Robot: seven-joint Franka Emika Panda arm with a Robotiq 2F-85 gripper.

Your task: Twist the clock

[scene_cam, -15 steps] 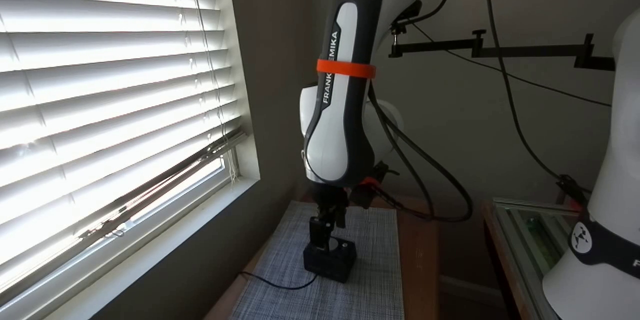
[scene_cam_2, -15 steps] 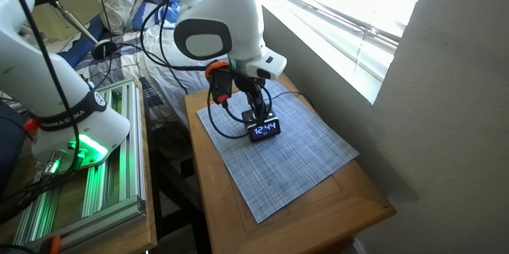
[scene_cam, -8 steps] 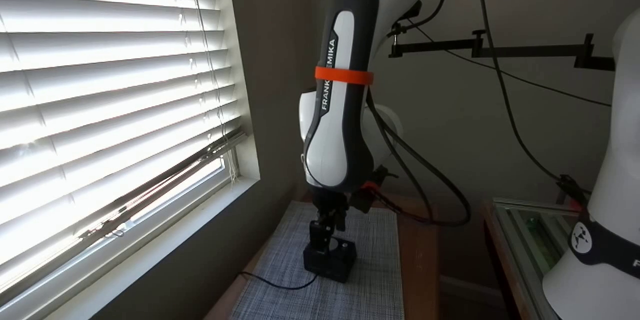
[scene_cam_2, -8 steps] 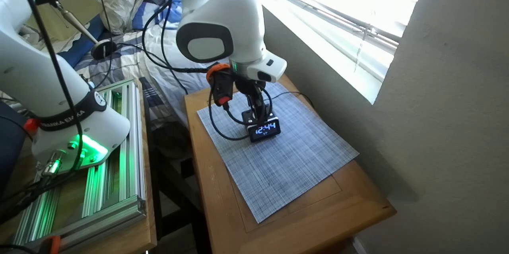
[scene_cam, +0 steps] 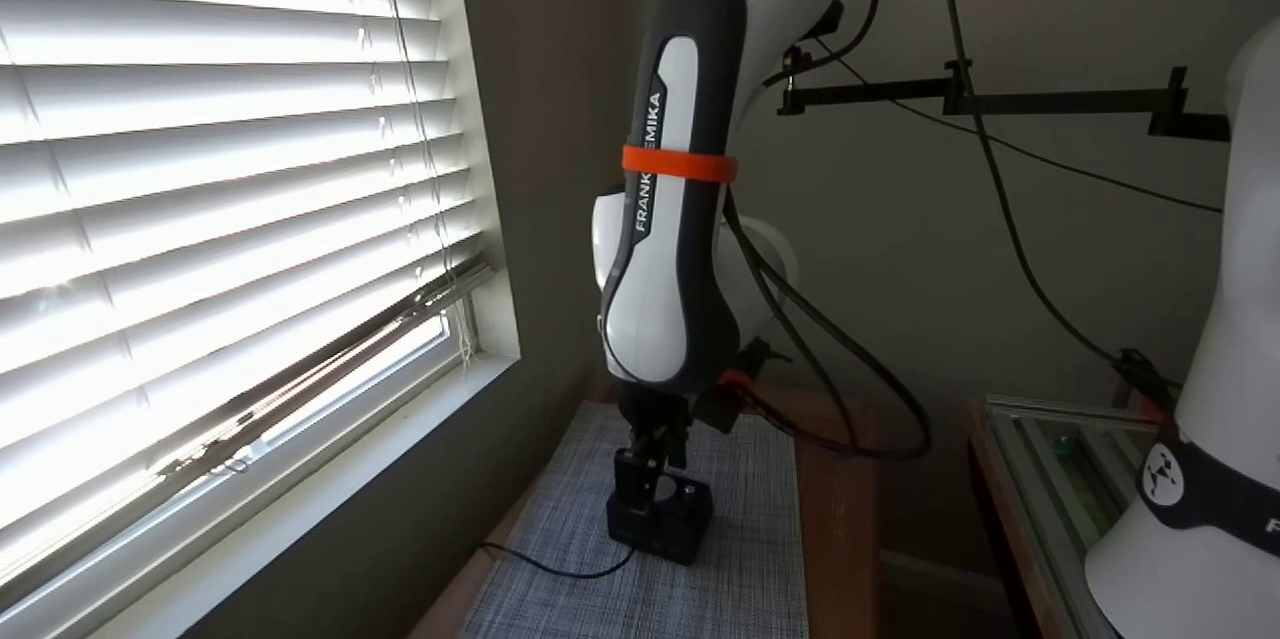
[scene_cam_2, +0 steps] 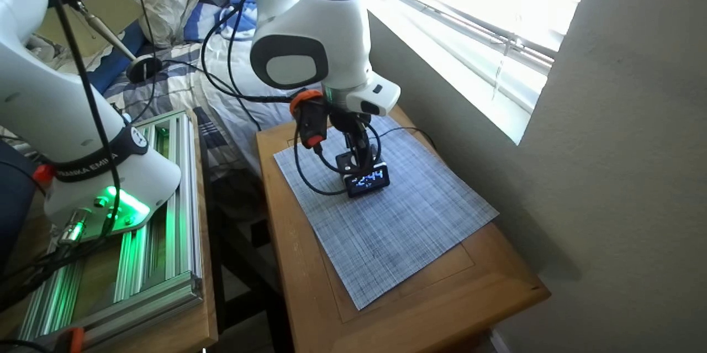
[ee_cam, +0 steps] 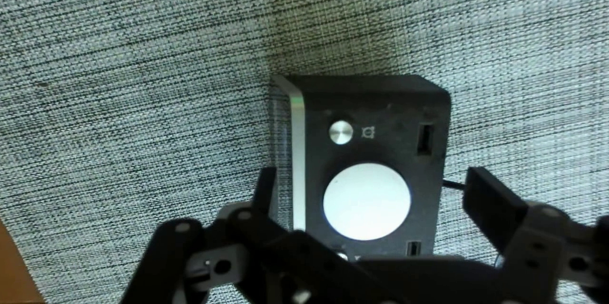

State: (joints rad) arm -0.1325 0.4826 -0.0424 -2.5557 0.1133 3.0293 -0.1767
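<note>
The black boxy clock (scene_cam: pixel 660 525) stands upright on a grey woven placemat. Its lit display shows in an exterior view (scene_cam_2: pixel 367 182). In the wrist view the clock (ee_cam: pixel 364 156) shows its dark top with a large white disc and a small silver button. A thin dark cord (scene_cam: pixel 575 575) trails from its back. My gripper (ee_cam: pixel 373 194) is open above the clock, one finger on the display side, the other on the cord side. A gap shows on the cord side; contact on the display side cannot be told. The gripper also shows in both exterior views (scene_cam: pixel 645 491) (scene_cam_2: pixel 364 157).
The placemat (scene_cam_2: pixel 403 231) lies on a wooden table (scene_cam_2: pixel 442 309). A wall and a window with blinds (scene_cam: pixel 250 169) run close along one side. A metal frame stand (scene_cam_2: pixel 182 198) carries the robot base. A bed (scene_cam_2: pixel 182 82) is behind.
My gripper has come down and a little sideways, lower over the clock. The arm's cables have shifted with it. The clock has not moved.
</note>
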